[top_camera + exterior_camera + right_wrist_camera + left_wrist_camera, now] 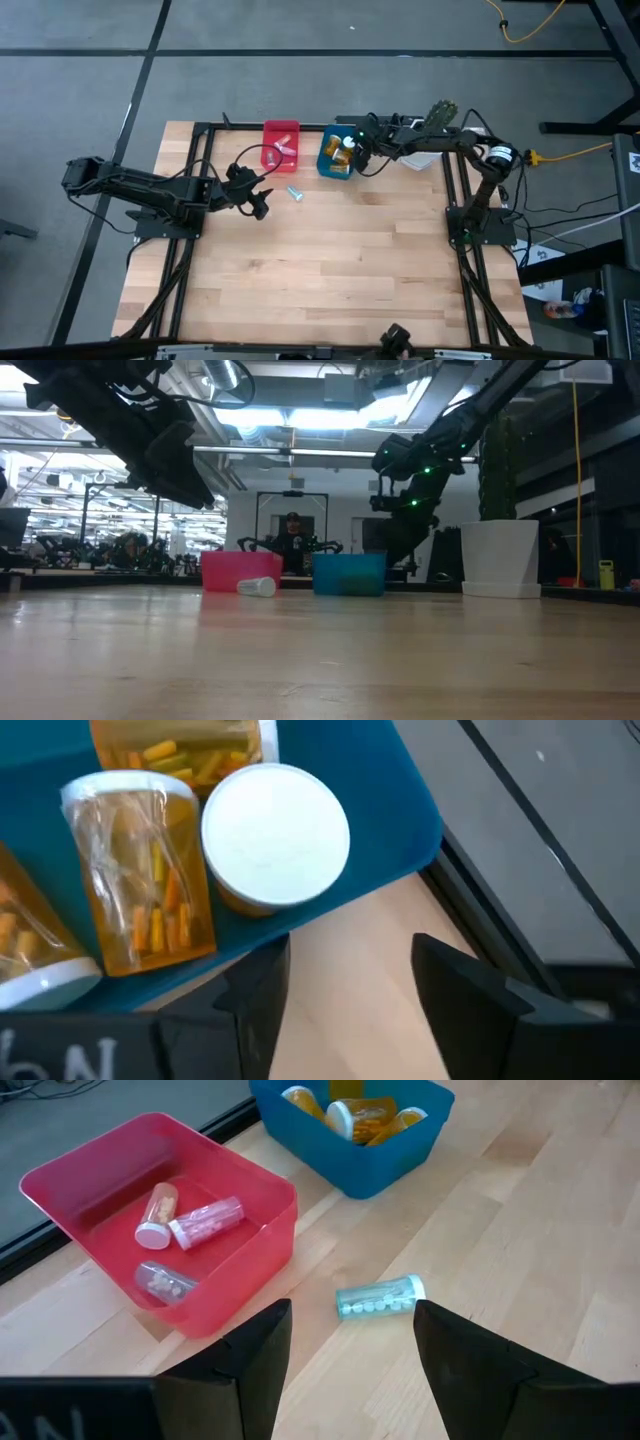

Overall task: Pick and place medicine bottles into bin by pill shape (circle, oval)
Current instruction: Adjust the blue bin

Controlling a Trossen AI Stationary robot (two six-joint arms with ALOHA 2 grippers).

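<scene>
A small teal-tinted bottle [378, 1299] with white round pills lies on its side on the table [340, 260], just ahead of my left gripper [350, 1345], which is open and empty; the bottle also shows in the high view [295, 192]. A red bin [160, 1210] holds three small bottles. A blue bin [330, 830] holds several orange bottles with white caps [275, 835]. My right gripper [350, 980] is open and empty, above the blue bin's right rim [352, 150].
A white pot with a green cactus [432, 130] stands at the back right, behind my right arm. The two bins [281, 146] sit side by side at the table's far edge. Bare wood stretches toward the near edge.
</scene>
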